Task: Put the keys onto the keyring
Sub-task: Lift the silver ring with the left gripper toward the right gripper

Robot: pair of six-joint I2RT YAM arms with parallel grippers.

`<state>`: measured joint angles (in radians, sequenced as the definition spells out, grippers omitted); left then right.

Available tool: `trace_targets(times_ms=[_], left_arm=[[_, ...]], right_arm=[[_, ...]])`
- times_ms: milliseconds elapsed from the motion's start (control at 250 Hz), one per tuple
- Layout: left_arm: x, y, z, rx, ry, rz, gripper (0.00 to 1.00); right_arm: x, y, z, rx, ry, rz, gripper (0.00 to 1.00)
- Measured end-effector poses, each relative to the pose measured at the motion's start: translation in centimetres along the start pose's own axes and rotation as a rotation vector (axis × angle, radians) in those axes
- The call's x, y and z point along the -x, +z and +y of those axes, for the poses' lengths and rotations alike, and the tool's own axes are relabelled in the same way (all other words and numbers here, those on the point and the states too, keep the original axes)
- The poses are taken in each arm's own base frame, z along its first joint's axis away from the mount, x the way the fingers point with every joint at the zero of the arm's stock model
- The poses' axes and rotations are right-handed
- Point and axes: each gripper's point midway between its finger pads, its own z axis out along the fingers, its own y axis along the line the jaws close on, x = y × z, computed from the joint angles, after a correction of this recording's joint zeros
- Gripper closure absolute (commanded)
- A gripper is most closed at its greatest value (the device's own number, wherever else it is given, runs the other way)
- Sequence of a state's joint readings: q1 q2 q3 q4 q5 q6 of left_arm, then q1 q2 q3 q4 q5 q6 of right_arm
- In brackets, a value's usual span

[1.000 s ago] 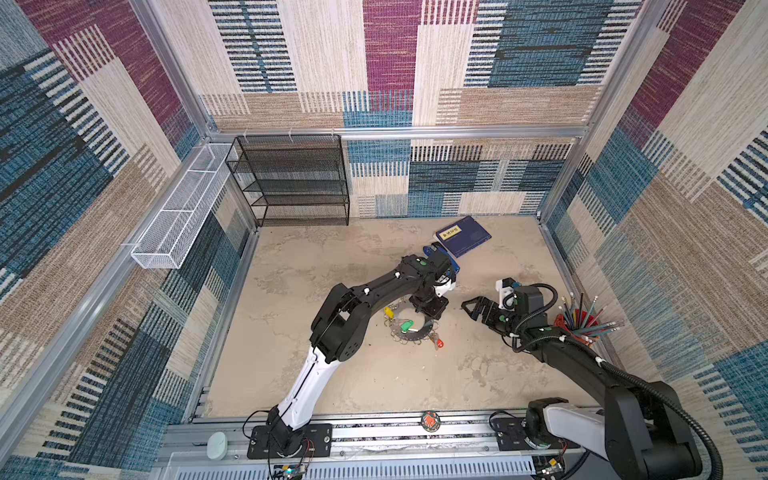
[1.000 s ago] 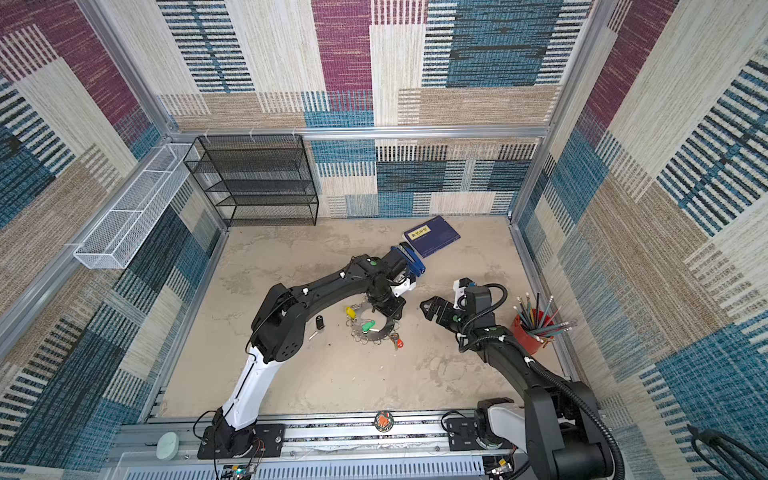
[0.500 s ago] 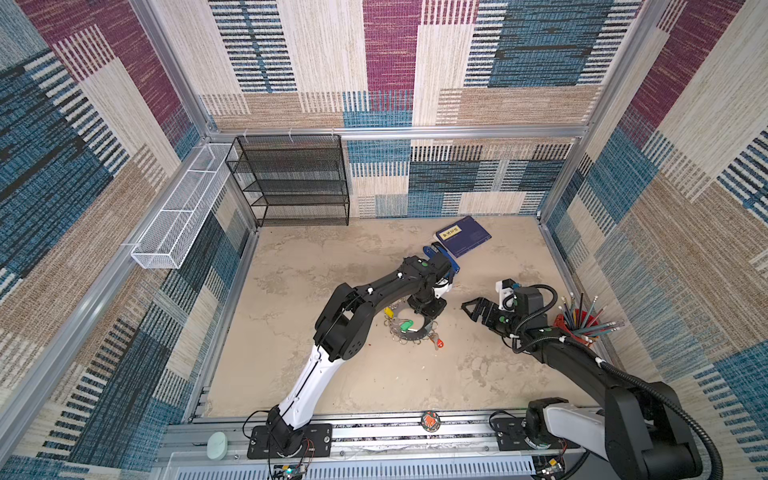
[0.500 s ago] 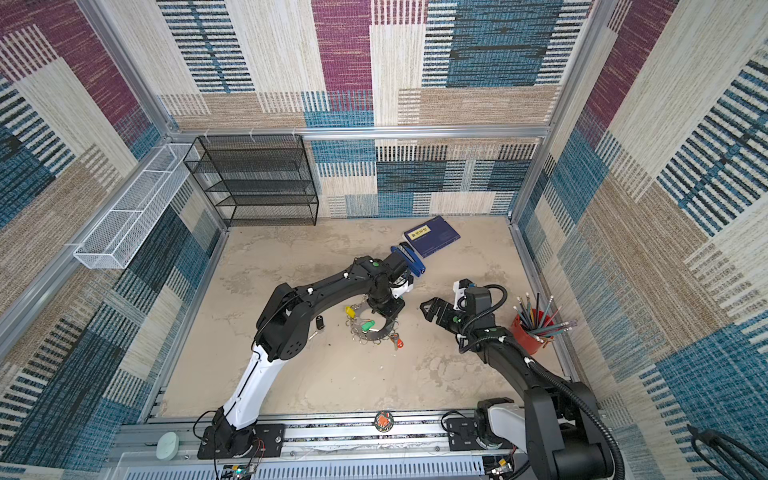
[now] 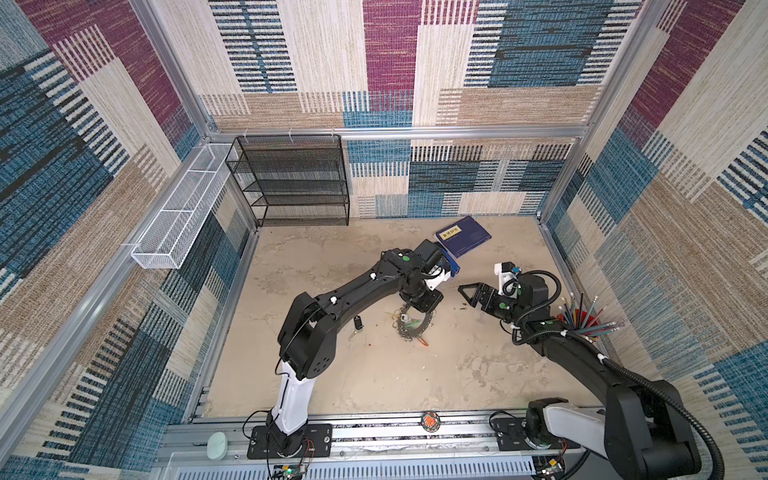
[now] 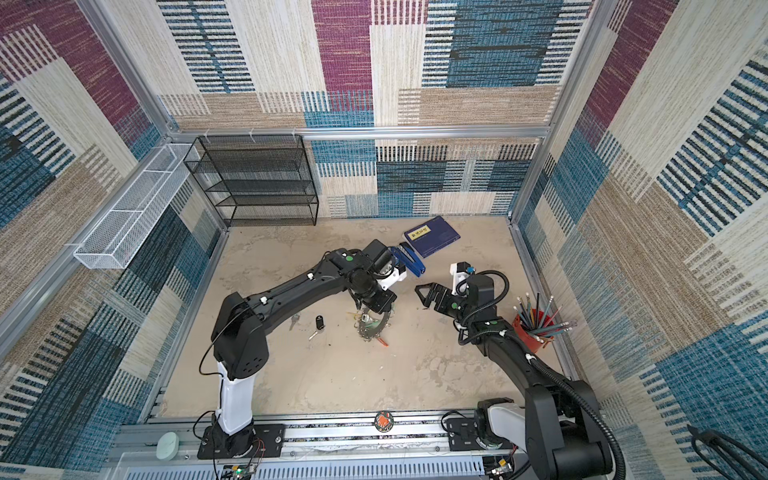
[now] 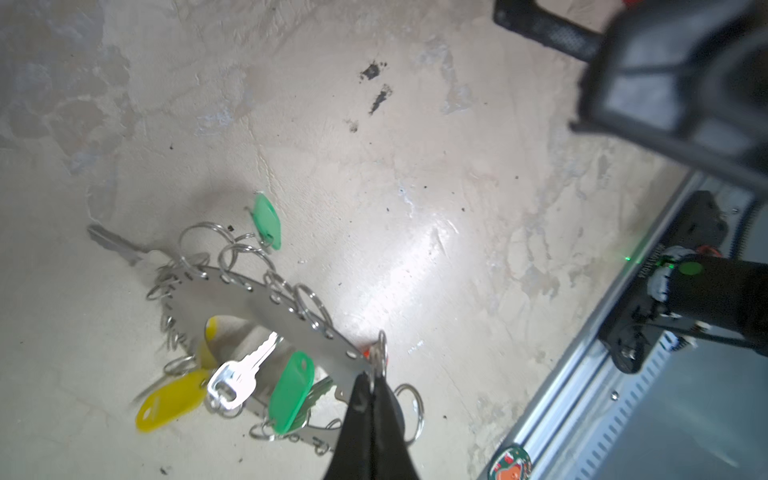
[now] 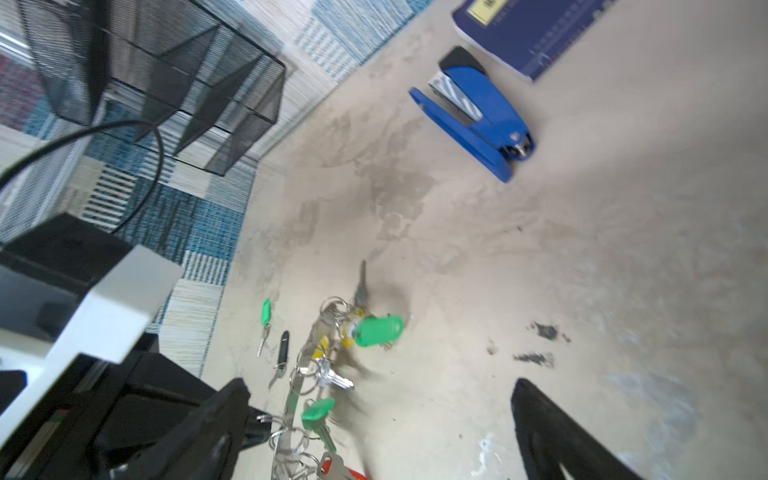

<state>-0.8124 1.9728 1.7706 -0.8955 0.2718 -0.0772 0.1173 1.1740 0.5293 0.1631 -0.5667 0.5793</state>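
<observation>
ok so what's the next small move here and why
Probably reach the open right gripper across to the keyring next to the left gripper: the left gripper is shut on the rim of the keyring, tilting it up, while the black-tagged key lies loose on the table beyond it.

Patchwork woven wall panels (image 5: 390, 62) in blue, maroon and beige close in on three sides, framed by silver aluminium rails (image 5: 457, 132). Back left stands a black wire-mesh shelf rack (image 5: 291, 183), a long white wire basket (image 5: 183, 208) hangs on the left wall beside it, and the mottled beige bench (image 5: 374, 374) shows a bright glare patch (image 7: 415, 257).
</observation>
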Motion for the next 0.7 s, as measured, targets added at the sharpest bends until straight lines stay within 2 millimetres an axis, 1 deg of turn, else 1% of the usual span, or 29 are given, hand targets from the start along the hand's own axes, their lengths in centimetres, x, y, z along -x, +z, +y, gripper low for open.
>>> trace_targets(times_ms=[148, 244, 284, 316, 384, 428, 536, 616, 700], left_arm=[[0.2, -3.8, -1.7, -0.049, 0.034, -0.104, 1.0], [0.8, -6.2, -2.7, -0.091, 0.062, -0.206, 1.0], [1.0, -7.1, -3.1, -0.112, 0.073, -0.245, 1.0], [1.4, -7.9, -3.3, -0.126, 0.079, -0.283, 1.0], [2.2, -9.5, -3.8, -0.159, 0.091, -0.363, 1.0], [2.7, -10.5, -4.2, -0.182, 0.095, -0.413, 1.0], [3.9, -13.0, -5.2, -0.239, 0.105, -0.528, 1.0], [4.6, -14.6, -5.9, -0.272, 0.117, -0.594, 1.0], [5.2, -16.1, -6.6, -0.295, 0.13, -0.648, 1.0]], right_arm=[[1.4, -0.7, 3.5, 0.138, -0.063, -0.03, 0.06], [2.3, -1.7, 6.0, 0.226, -0.118, -0.056, 0.1], [2.7, -2.1, 7.0, 0.256, -0.141, -0.066, 0.13], [3.0, -2.5, 7.7, 0.28, -0.159, -0.073, 0.16], [3.4, -3.2, 9.3, 0.332, -0.199, -0.088, 0.18], [3.4, -3.6, 10.1, 0.361, -0.218, -0.091, 0.2], [3.1, -4.2, 12.1, 0.436, -0.252, -0.087, 0.27], [2.7, -4.4, 13.4, 0.485, -0.274, -0.073, 0.32], [2.7, -4.5, 15.1, 0.532, -0.304, -0.069, 0.35]])
